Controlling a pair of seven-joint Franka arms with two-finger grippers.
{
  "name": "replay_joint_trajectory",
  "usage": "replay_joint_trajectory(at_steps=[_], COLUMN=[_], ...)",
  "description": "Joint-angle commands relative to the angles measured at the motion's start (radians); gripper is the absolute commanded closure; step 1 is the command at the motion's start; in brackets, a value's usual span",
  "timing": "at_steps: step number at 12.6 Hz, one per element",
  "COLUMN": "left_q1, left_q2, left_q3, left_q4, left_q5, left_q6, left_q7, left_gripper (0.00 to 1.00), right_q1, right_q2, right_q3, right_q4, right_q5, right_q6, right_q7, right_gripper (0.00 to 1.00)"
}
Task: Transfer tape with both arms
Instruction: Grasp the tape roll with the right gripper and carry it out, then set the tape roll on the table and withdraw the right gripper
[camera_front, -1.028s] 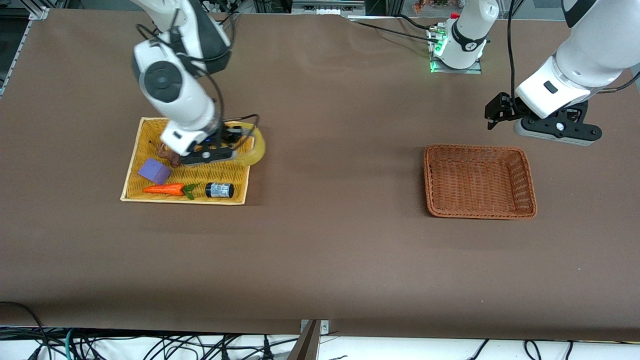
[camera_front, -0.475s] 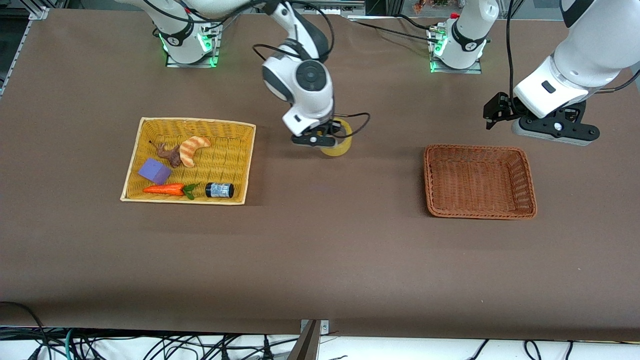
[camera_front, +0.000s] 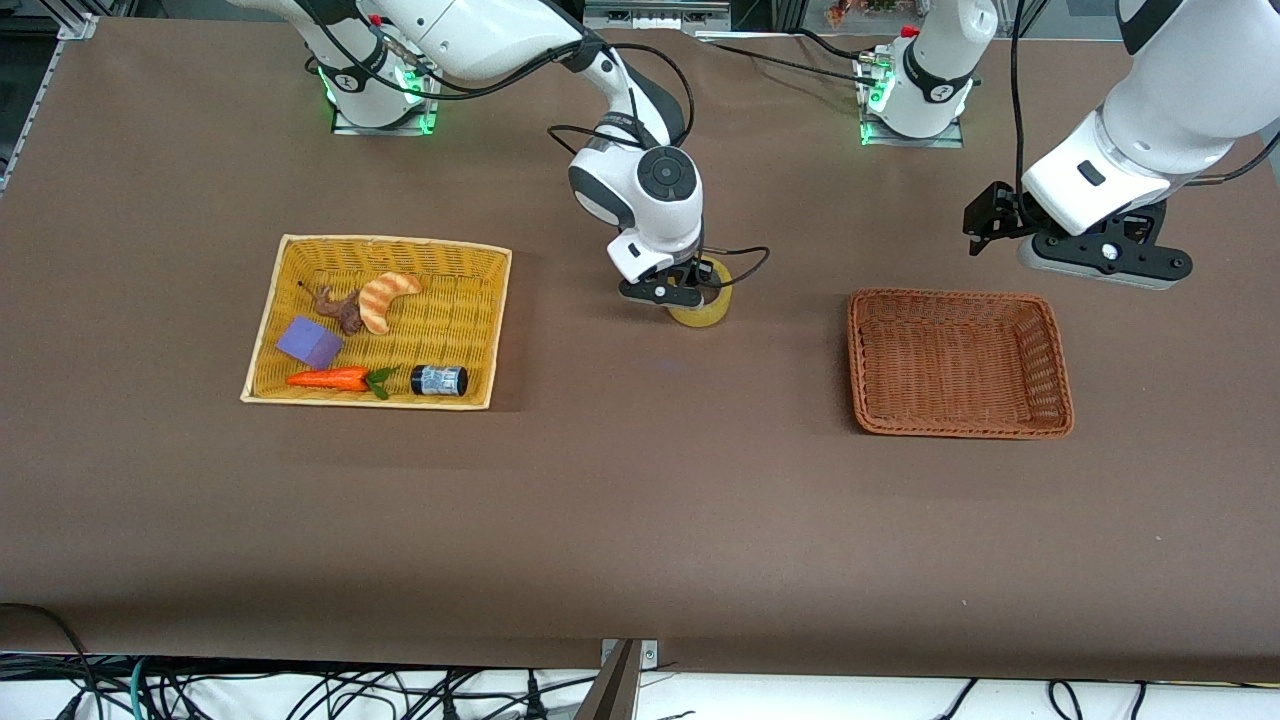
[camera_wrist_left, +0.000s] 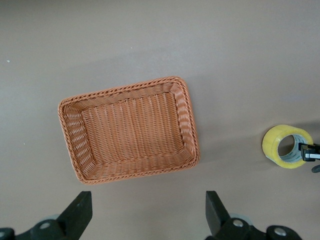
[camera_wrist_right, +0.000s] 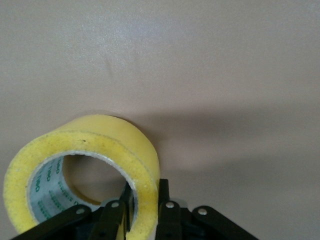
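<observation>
Near the middle of the front view, slightly above centre, we find the right pincer (camera_front: 686, 292) clamped on the tape (camera_front: 703, 303), one finger inside the ring and one outside, pinching its wall; the right wrist view shows that grip close up, with the yellow roll (camera_wrist_right: 85, 170) held flat and its lower rim at or just above the brown surface (camera_front: 640, 520) — we cannot tell whether it touches. The tape sits between the two baskets, closer to the orange-brown basket in the right part of the frame than to the yellow basket in the left part. In the yellow basket we see a striped croissant toy (camera_front: 388, 298), a small brown figure (camera_front: 338, 308), a purple block (camera_front: 309, 342), a toy carrot (camera_front: 330, 379) and a small black jar (camera_front: 439, 380). At the upper right of the front view the left pincer (camera_front: 1095, 262) hangs in the air just above the upper edge of the orange-brown basket, waiting; in the left wrist view its fingers (camera_wrist_left: 79, 212) stand spread wide with nothing between them, and we look down on the basket (camera_wrist_left: 65, 130) and, toward the right edge of that picture, the tape (camera_wrist_left: 274, 145).
</observation>
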Motion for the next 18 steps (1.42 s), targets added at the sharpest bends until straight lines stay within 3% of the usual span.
replay_joint_trajectory(at_steps=[1,2,4,7,10,13,14,18], left_q1=[-0.003,-0.003,-0.003,-0.003,-0.005,-0.005,-0.005,-0.005], left_q2=[0.013,0.013,0.013,0.013,0.014,0.014,0.014,0.014], left_q3=[0.000,0.000,0.000,0.000,0.000,-0.001,-0.001,-0.001], left_q4=[0.035,0.036,0.036,0.034,0.036,0.035,0.036,0.034], left_q5=[-0.017,-0.017,-0.017,-0.017,-0.017,-0.017,-0.017,-0.017], left_q6=[-0.031,-0.031,-0.031,-0.031,-0.029,-0.031,-0.031,-0.031], left_q7=[-0.006,-0.006,-0.008,-0.008,-0.009,-0.011,-0.009,-0.012], left_gripper=[0.00,0.00,0.00,0.00,0.00,0.00,0.00,0.00], right_q1=[-0.009,-0.015,-0.054,-0.174,-0.357,-0.513,-0.544,-0.554], right_q2=[-0.003,-0.012,-0.067,-0.230,-0.438,-0.622,-0.675,-0.784], right_q3=[0.014,0.014,0.016,0.036,0.060,0.057,0.048,-0.123], right_q4=[0.027,0.029,0.026,-0.020,-0.146,-0.253,-0.275,-0.301], right_q5=[-0.020,-0.017,-0.009,-0.004,0.106,0.138,0.146,0.148], right_q6=[-0.008,-0.013,-0.045,-0.215,-0.299,-0.434,-0.474,-0.577], right_q7=[0.029,0.019,0.009,-0.133,-0.478,-0.810,-0.886,-1.131], right_gripper=[0.21,0.11,0.02,0.00,0.00,0.00,0.00,0.00])
